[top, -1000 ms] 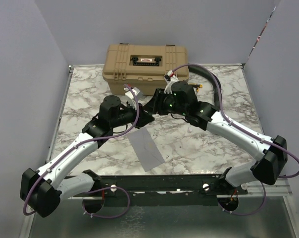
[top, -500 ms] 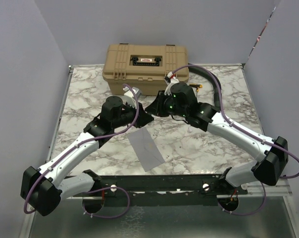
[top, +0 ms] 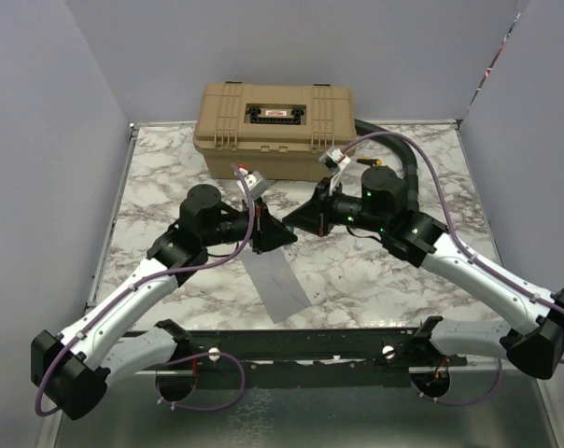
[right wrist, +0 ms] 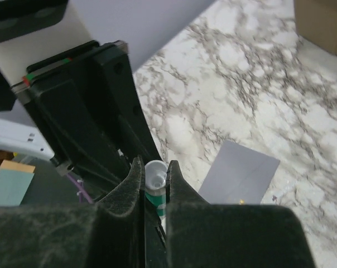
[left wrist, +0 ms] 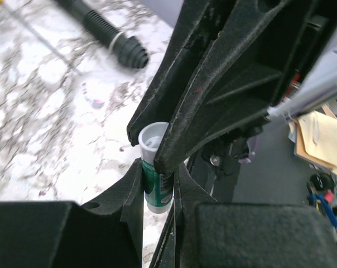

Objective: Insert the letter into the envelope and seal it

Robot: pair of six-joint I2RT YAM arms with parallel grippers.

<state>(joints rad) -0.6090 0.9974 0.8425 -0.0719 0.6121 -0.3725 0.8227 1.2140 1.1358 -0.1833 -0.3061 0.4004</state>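
Left claw [left wrist: 157, 187]: nearly closed, pinching the green-labelled body of 1 glue stick [left wrist: 152, 139], which stands upright between its fingers. Right claw [right wrist: 155, 178]: also nearly closed, fingers tight on either side of the stick's white top and, by the look of it, touching it. So there are 2 claws on 1 stick, tip to tip, raised over the middle of the table [top: 170, 177].

Counts: 2 arms, 1 glue stick, 1 envelope, 1 case, 1 hose.

Envelope [top: 275, 280]: flat on the marble at 6 o'clock from the claw tips and apart from both claws. In the right wrist view it sits at 4 o'clock from the fingers. Can't tell whether the flap is open or closed.

Case [top: 274, 131]: tan, lid closed, at 12 o'clock on the table, behind both claws. Hose [top: 408, 163]: black and ribbed, at 1 o'clock, curving past the right arm.

Each wrist view is largely filled by the other claw's black body.
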